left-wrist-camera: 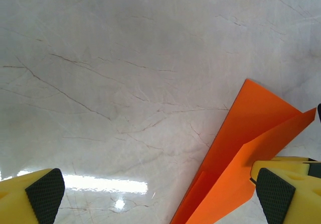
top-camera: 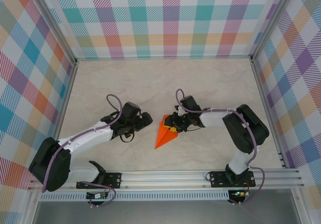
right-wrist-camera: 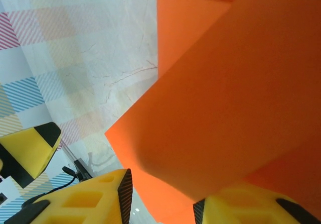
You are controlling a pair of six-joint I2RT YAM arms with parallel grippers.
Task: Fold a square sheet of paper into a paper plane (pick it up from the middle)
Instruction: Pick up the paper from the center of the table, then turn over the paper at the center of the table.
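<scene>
The orange paper [top-camera: 163, 136] lies on the table folded into a narrow pointed dart like a paper plane, its tip toward the near left. My right gripper [top-camera: 171, 125] is at the wide far end. In the right wrist view its pads straddle a raised orange flap [right-wrist-camera: 225, 93]. The right gripper [right-wrist-camera: 163, 199] still has a gap beside its left pad, so it is not fully closed. My left gripper [top-camera: 145, 119] sits just left of the paper. Seen from the left wrist, the left gripper [left-wrist-camera: 159, 196] is wide open and holds nothing. The paper [left-wrist-camera: 241, 148] lies by its right finger.
The marble tabletop [top-camera: 150, 83] is enclosed by plaid walls [top-camera: 170, 18] at the back and both sides. A metal rail [top-camera: 165, 176] with the arm bases runs along the near edge. One finger of the left gripper [right-wrist-camera: 30, 148] shows in the right wrist view.
</scene>
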